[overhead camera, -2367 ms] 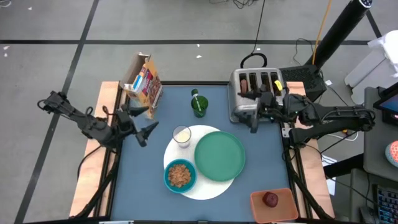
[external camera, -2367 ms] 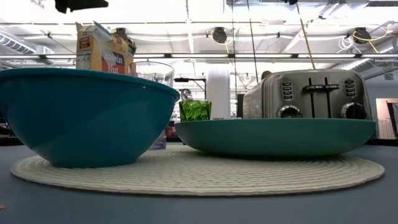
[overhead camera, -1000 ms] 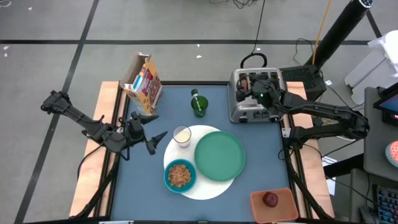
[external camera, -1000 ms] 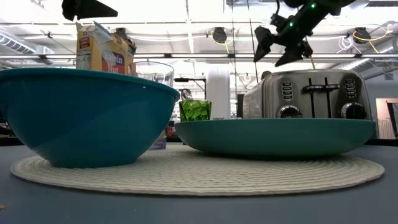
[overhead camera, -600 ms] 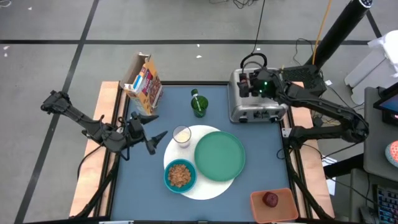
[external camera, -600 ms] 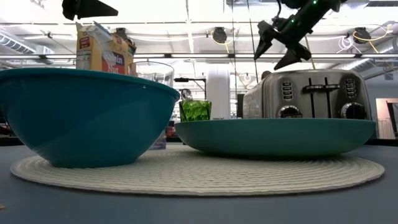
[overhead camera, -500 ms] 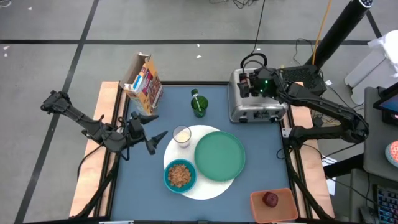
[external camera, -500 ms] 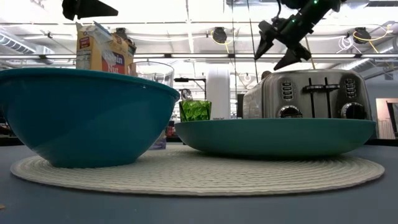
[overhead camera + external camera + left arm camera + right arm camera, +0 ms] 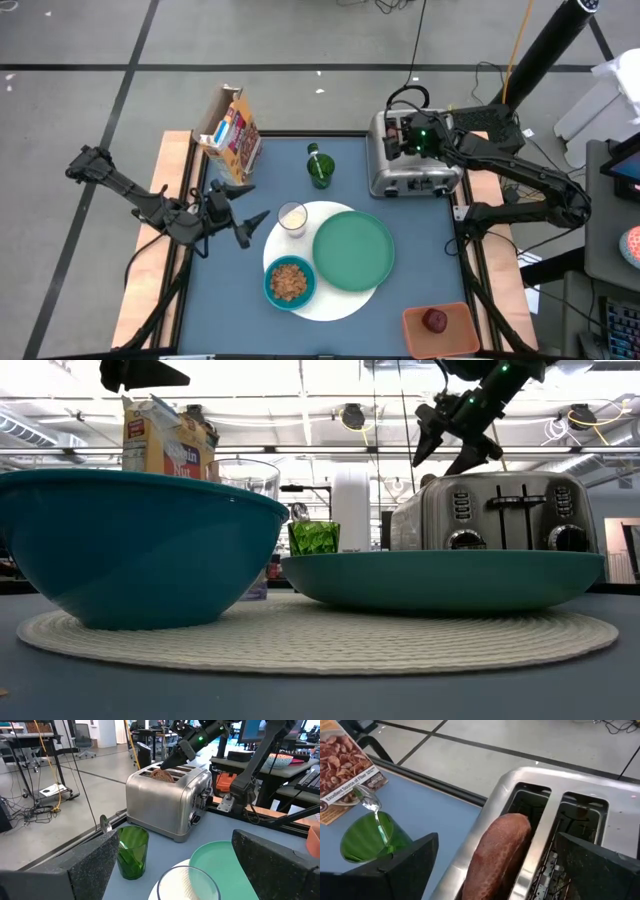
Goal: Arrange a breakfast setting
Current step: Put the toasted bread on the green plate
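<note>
The right gripper (image 9: 397, 131) hangs above the toaster (image 9: 412, 158) with its fingers spread wide, and the brown bagel (image 9: 499, 851) stands on edge in an end slot directly below, its long axis along the slot. The left gripper (image 9: 243, 220), also open, waits well away, beyond the green cup (image 9: 320, 170). The right wrist view shows the fingers straddling the bagel; the high view mostly hides it.
</note>
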Robot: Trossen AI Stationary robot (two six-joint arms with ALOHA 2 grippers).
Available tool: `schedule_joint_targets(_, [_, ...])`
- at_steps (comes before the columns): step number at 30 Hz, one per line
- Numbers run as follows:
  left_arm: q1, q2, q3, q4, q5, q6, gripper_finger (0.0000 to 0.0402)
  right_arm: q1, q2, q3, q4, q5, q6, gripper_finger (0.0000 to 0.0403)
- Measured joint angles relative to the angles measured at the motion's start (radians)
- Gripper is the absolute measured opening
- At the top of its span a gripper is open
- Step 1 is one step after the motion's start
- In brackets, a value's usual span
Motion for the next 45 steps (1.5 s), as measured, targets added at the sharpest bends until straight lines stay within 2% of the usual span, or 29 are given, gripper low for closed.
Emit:
schedule_joint_targets(6, [0.000,0.000,0.000,0.000,0.000,0.000,0.0392,0.000,0.002,0.000,0.000,0.000,0.000,0.0378])
schedule_joint_targets(19, [0.000,0.000,0.000,0.000,0.000,-0.002,0.0392,0.022,0.079,0.000,0.021,0.006,-0.008,0.0376])
schedule_joint_targets(27, [0.000,0.000,0.000,0.000,0.001,-0.002,0.0392,0.022,0.080,0.000,0.027,0.053,-0.008,0.0376])
schedule_joint_targets(45, [0.000,0.000,0.000,0.000,0.000,-0.001,0.0392,0.022,0.079,0.000,0.023,0.053,-0.008,0.0376])
